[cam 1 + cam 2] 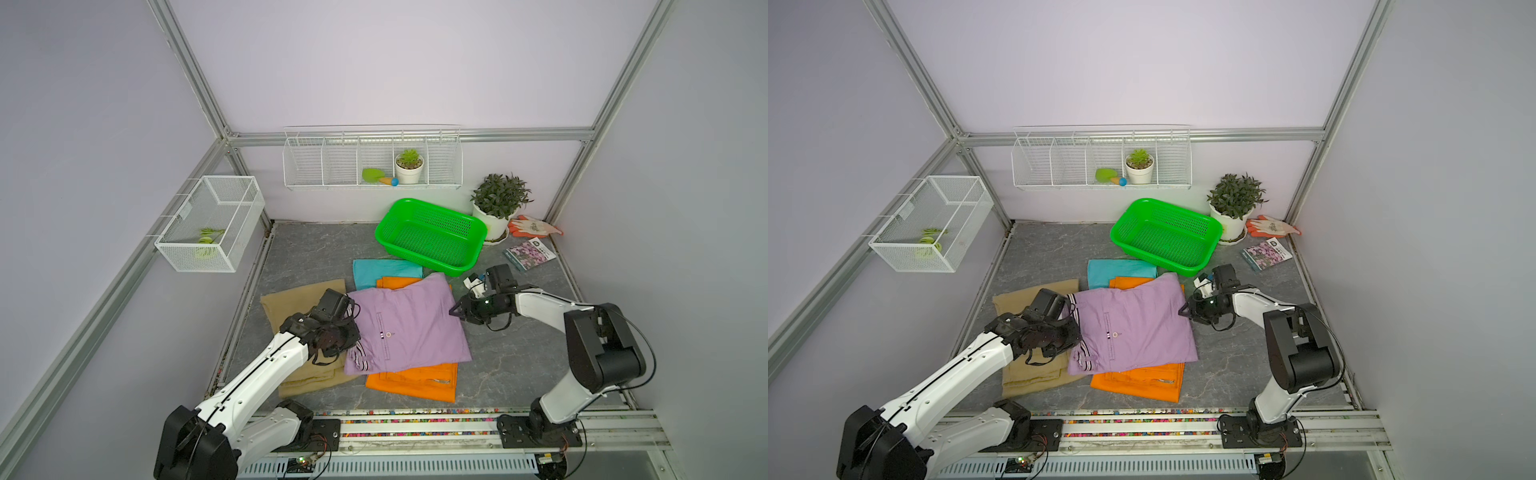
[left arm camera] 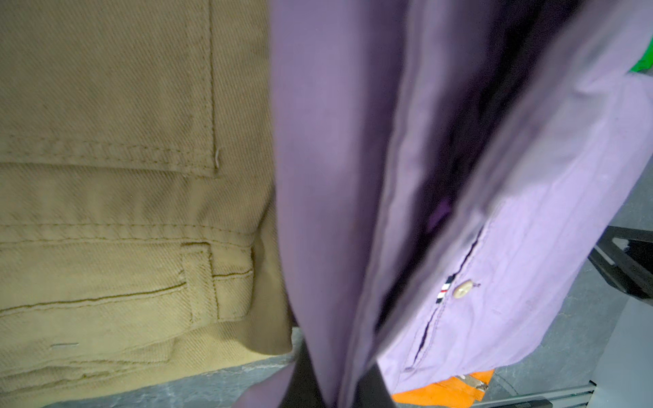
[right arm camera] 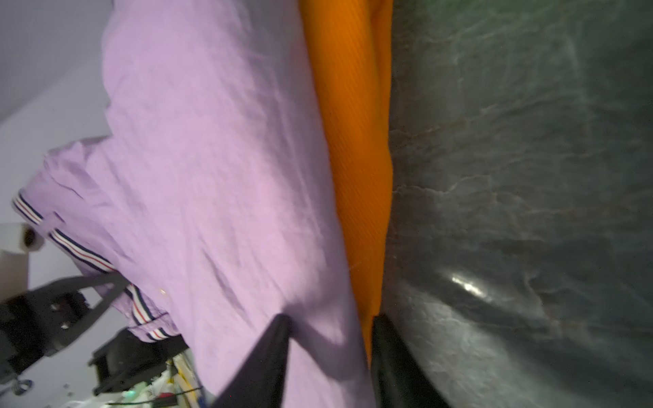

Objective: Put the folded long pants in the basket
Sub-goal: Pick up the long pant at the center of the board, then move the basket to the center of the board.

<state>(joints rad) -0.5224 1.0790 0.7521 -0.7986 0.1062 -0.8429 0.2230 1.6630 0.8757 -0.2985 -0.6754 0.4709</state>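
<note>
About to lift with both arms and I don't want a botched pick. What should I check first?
1. Left claw shut on lilac pants, waistband side: ok.
2. Right claw clamped on the opposite edge: cannot tell; its fingers straddle it.
3. Only lilac between those fingers: not ok; orange pants edge shows there too.
4. Basket empty: ok.
5. Way to basket: ok; only teal pants and the orange pants' edge lie flat there.

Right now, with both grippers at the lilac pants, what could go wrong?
1. In the right wrist view the right gripper brackets lilac pants and orange pants together; the orange pair may come up too.
2. The left gripper pinches only the waistband edge; the fold could sag open and catch the basket rim.
</note>
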